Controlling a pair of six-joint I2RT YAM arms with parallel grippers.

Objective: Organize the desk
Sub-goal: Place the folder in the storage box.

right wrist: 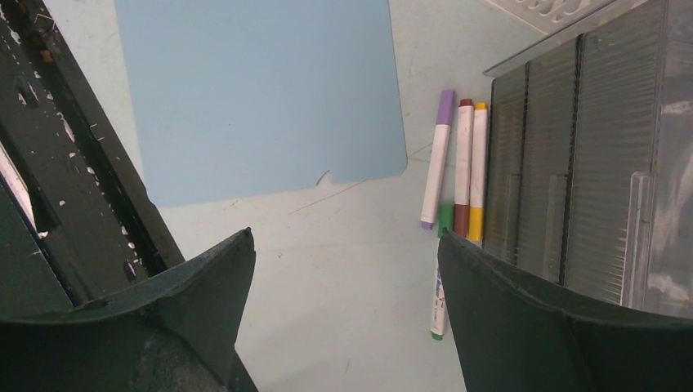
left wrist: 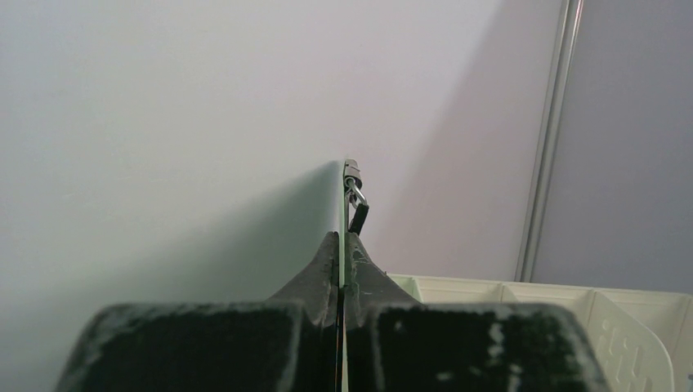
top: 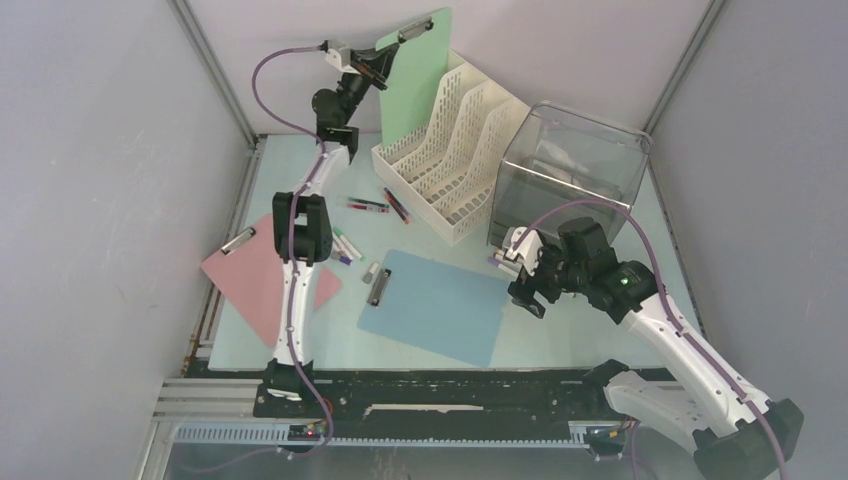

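The pale mint-blue desk [top: 570, 330] carries scattered stationery. My left gripper [top: 372, 66] is raised at the back, shut on the edge of a pale green clipboard [top: 415, 85] that stands upright over the white file organizer [top: 450, 150]. In the left wrist view the gripper [left wrist: 341, 242] pinches the board's thin edge [left wrist: 340, 196] below its metal clip [left wrist: 353, 175]. My right gripper [top: 526, 283] hovers open and empty well above the desk [right wrist: 351, 286], between the blue clipboard [right wrist: 261, 90] and several markers [right wrist: 458, 163].
A smoky clear box [top: 570, 170] stands at the back right, with markers [top: 497, 260] against its front. A pink clipboard [top: 262, 275] lies at the left, and the blue clipboard [top: 435, 305] lies in the middle. Pens [top: 378, 205] and markers [top: 345, 245] lie near the left arm.
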